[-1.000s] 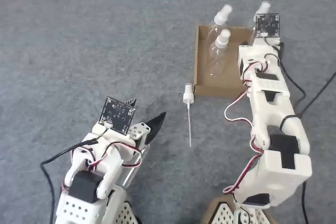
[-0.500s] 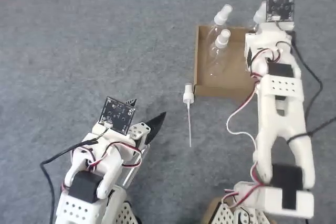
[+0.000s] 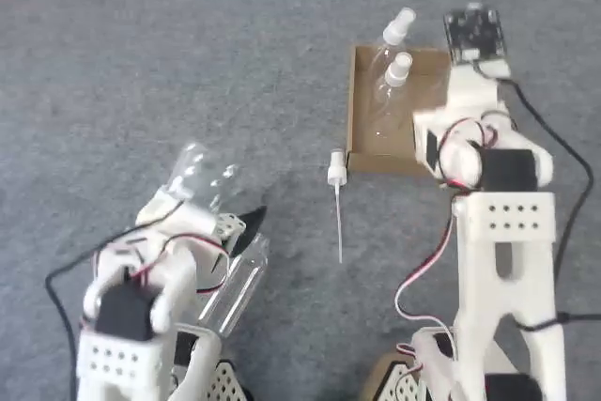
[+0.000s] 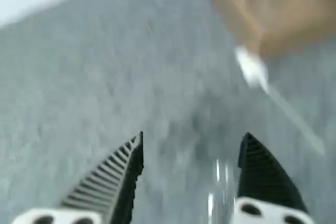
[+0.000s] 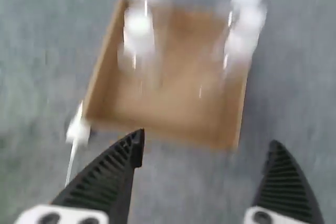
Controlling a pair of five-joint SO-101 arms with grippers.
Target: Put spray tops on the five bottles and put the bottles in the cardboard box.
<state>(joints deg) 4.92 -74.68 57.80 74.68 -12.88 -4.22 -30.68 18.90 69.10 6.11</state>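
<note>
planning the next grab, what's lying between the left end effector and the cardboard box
A loose spray top with its long tube lies between the left end effector and the cardboard box, seen in the high view.

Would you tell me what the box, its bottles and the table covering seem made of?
Box: matte brown cardboard, thin walls. Bottles: clear glossy plastic, probably; the box floor shows through. Table covering: grey felt or carpet, by its speckled nap.

The left arm (image 3: pixel 164 265) sits folded at the near left, its left gripper (image 4: pixel 192 148) pointing toward the far right, jaws spread wide. The right arm (image 3: pixel 507 232) stretches far along the right side. The right gripper (image 5: pixel 206 142) is tilted downward, jaws seemingly wide apart too.
</note>
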